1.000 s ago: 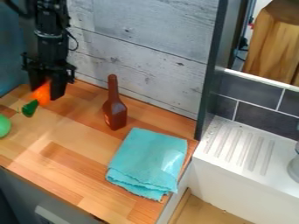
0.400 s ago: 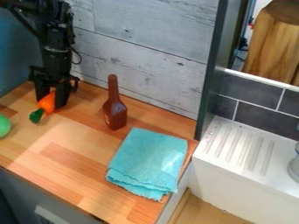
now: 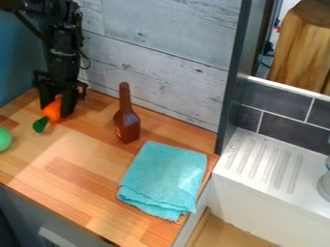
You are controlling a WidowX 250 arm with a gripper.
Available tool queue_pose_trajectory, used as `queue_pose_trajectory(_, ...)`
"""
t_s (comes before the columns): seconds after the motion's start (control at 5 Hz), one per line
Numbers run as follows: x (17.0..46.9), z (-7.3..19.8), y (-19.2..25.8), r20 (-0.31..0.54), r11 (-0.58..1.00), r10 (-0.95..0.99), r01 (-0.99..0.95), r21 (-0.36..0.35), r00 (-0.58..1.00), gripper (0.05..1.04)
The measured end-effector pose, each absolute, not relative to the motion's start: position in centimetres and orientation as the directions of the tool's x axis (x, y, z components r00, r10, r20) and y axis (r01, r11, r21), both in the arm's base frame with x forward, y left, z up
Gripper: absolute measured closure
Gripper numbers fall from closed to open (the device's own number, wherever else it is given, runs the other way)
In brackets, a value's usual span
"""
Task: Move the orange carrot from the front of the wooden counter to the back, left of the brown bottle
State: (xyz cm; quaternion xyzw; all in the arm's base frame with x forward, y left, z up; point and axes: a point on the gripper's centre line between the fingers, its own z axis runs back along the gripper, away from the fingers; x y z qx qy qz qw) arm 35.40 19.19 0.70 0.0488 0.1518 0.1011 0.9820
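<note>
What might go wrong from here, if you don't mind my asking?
The carrot is gripped near one end, its green top sticking out, so it may twist or slip from the gripper. A swing toward the bottle might knock it. The round green thing might roll if bumped, being near the carrot's green top.

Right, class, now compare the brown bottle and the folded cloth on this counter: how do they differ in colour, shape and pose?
The bottle is dark brown, while the cloth is turquoise. The bottle is narrow-necked with a wider body; the cloth is a flat, roughly four-sided fold. The bottle's surface looks smooth and glossy, whereas the cloth's looks soft and textured. Both rest on the wooden counter, apart from the gripper.
</note>
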Motion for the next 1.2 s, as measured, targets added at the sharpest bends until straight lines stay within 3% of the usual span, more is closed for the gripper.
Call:
queue_pose_trajectory(0.2,35.2,0.9,18.7,-0.294,0.979,0.201,-0.196,0.046,0.934,0.174)
queue_pose_trajectory(0.4,35.7,3.1,18.0,-0.245,0.977,0.193,-0.209,-0.040,0.950,0.073)
queue_pose_trajectory(0.8,35.3,7.7,17.6,-0.113,0.987,0.153,-0.158,-0.037,0.982,0.079)
queue_pose_trajectory(1.0,31.9,13.9,15.3,0.017,0.997,0.051,-0.050,-0.052,0.999,0.083)
queue_pose_trajectory(1.2,27.9,18.0,12.3,0.086,0.996,-0.051,0.057,-0.068,0.995,0.083)
